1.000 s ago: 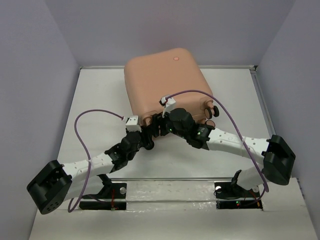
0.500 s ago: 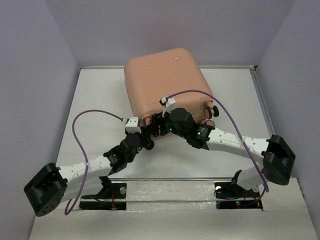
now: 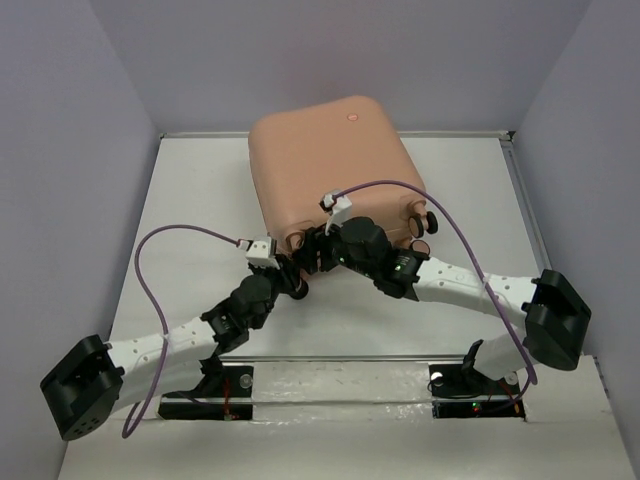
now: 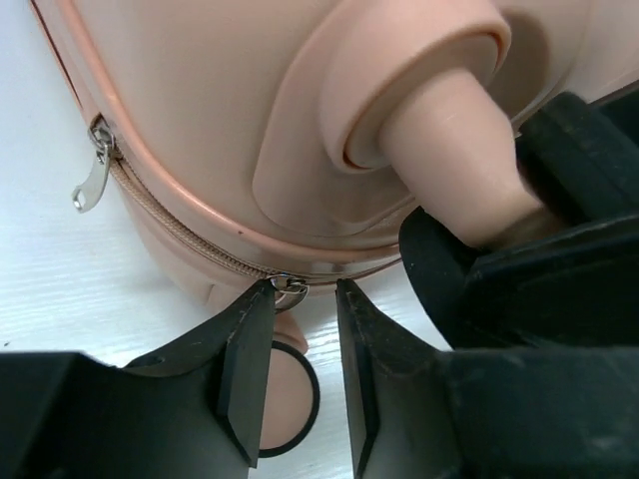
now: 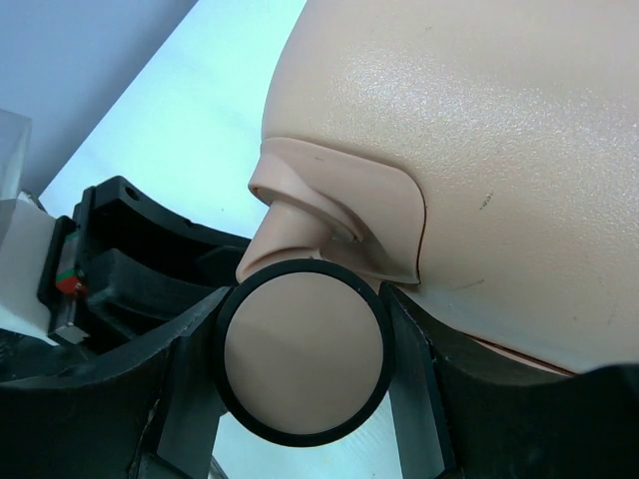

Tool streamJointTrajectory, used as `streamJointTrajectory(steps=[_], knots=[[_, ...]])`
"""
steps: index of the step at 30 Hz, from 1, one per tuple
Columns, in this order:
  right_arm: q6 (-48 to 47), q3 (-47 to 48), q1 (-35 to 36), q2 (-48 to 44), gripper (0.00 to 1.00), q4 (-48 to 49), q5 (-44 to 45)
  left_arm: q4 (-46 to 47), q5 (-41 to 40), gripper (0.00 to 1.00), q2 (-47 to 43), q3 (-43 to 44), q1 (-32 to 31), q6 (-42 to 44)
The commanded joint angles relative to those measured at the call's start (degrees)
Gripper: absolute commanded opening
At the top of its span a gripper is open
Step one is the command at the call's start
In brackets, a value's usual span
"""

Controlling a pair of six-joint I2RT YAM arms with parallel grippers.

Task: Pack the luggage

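Left wrist view: peach-pink hard-shell suitcase [image 4: 200, 100] judged rigid, slick; hold protrusions. Right gripper [image 5: 305, 344] clamps its black-rimmed caster wheel [image 5: 303, 351]; left gripper [image 4: 297, 369], parted, straddles its metal zipper pull [image 4: 291, 289].

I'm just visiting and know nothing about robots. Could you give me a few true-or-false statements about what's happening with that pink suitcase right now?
1. The suitcase lies with its lid down. True.
2. The right jaws hold a folded cloth. False: they are clamped on a caster wheel of the suitcase.
3. The left jaws stand open, one on either side of a zipper pull. True.
4. Both sets of jaws are at the suitcase's far edge. False: they meet at its near edge, the one closest to the arm bases.
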Motion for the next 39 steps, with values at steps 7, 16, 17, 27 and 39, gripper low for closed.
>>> streamJointTrajectory(steps=[7, 16, 17, 27, 39], knots=[[1.43, -0.21, 0.60, -1.85, 0.07, 8.42, -4.20, 12.35, -2.92, 0.57, 2.74, 4.99, -0.31, 2.22], [1.07, -1.09, 0.60, -3.09, 0.07, 8.25, -3.32, 10.95, -4.13, 0.41, 4.78, 2.28, -0.40, -0.77], [1.16, -1.09, 0.60, -3.09, 0.07, 8.42, -3.32, 10.59, -4.40, 0.37, 5.39, 2.54, -0.40, -0.60], [1.07, -3.02, 0.60, -5.63, 0.07, 8.60, -2.18, 10.76, -4.84, 0.06, 8.13, 3.34, -0.31, -0.77], [0.81, -10.14, 0.60, -13.62, 0.07, 5.97, 2.91, -4.52, -13.80, 0.06, -4.27, 2.90, 1.27, -1.29]])
